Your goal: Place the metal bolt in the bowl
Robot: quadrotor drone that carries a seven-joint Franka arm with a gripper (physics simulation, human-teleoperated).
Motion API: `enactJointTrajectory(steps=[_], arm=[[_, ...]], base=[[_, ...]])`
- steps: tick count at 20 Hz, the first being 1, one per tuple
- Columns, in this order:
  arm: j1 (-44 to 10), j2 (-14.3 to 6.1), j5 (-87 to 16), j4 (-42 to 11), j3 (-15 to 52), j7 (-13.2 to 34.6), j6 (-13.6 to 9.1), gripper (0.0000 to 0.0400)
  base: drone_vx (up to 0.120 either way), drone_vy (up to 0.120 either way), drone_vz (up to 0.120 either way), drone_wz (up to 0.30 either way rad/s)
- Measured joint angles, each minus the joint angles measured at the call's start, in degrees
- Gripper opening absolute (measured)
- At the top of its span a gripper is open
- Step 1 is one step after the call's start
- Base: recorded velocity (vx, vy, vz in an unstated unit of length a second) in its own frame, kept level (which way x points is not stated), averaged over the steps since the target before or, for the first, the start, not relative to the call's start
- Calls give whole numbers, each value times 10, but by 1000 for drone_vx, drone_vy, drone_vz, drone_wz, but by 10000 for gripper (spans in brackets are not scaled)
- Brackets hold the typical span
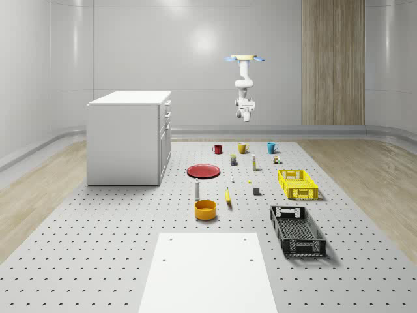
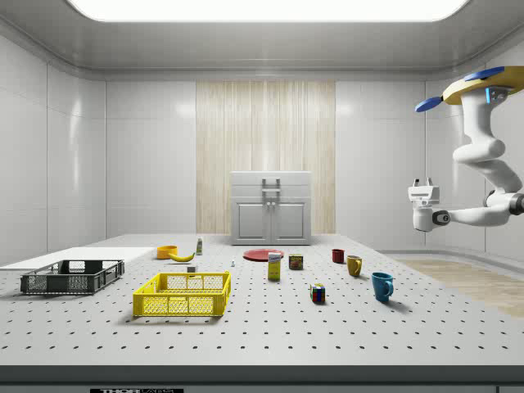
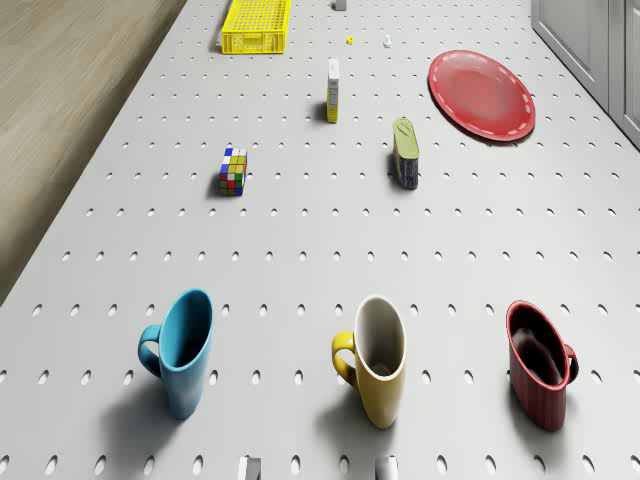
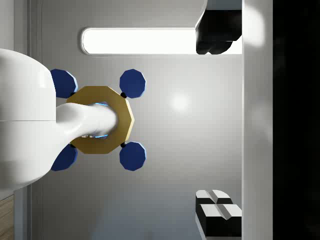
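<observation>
The drone point(image 1: 245, 59) hovers high over the far end of the counter point(image 1: 130, 254), beyond the three mugs point(image 3: 373, 358). The gripper point(image 4: 220, 125) is spread wide, holding nothing. The bolt point(image 1: 232, 179), a tiny pale piece, lies on the counter right of the red plate point(image 1: 204, 171), well apart from the orange bowl point(image 1: 205, 209) nearer.

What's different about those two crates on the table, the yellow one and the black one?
The yellow crate is bright, while the black crate is dark. In the whole-scene view the black crate sits nearer the camera, by the white panel; the yellow crate lies farther back, closer to the mugs. The black one looks somewhat longer. Both are open-topped, mesh-walled and appear empty.
</observation>
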Motion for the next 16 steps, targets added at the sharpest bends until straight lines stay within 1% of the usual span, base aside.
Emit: enactJointTrajectory(steps=[2, 3, 8, 12, 16], arm=[[-1, 2, 0, 24, 0, 0, -21, 400], [-1, 4, 0, 36, 0, -1, -31, 400], [-2, 23, 1, 97, 1, -1, -71, 400], [-3, 37, 1, 135, 1, -1, -93, 400], [-3, 45, 1, 156, 2, -1, -104, 400]], base=[[0, -100, 0, 0], [80, -120, 0, 0], [120, -120, 0, 0], [120, -120, 0, 0], [120, -120, 0, 0]])
